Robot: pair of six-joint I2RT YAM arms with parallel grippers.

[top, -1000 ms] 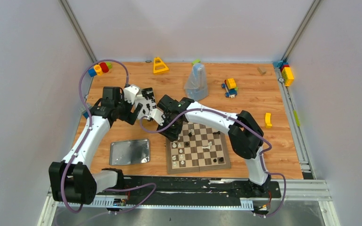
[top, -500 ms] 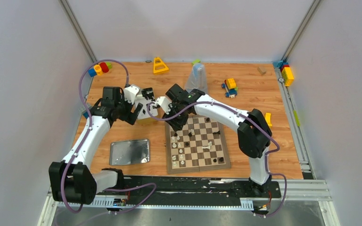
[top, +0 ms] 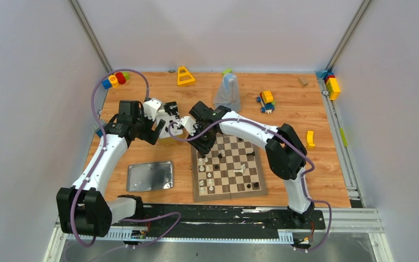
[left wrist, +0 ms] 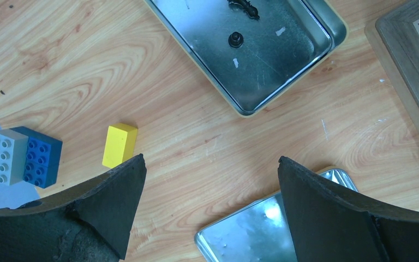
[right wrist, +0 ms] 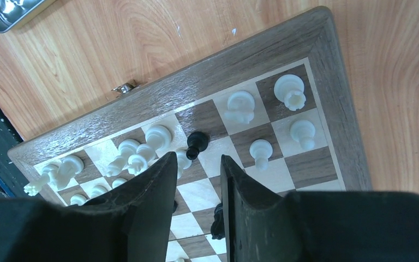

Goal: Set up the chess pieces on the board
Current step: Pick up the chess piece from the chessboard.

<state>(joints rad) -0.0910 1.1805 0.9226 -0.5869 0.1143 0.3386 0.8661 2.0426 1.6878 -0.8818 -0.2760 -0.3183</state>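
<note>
The right gripper (right wrist: 198, 161), narrowly parted and empty, is hovering beside a black pawn (right wrist: 196, 143) on the board (right wrist: 251, 57) (white pieces (right wrist: 158, 134) crowding it), likely needing a straight, centred descent; the left gripper (left wrist: 211, 160) is hanging wide, empty.

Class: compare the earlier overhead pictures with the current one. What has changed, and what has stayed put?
The right end effector shifted a little farther out, above the board's far-left corner, and its jaws narrowed; nothing is visibly gripped. The left end effector, wide open, and the pieces on the board stayed put.
</note>
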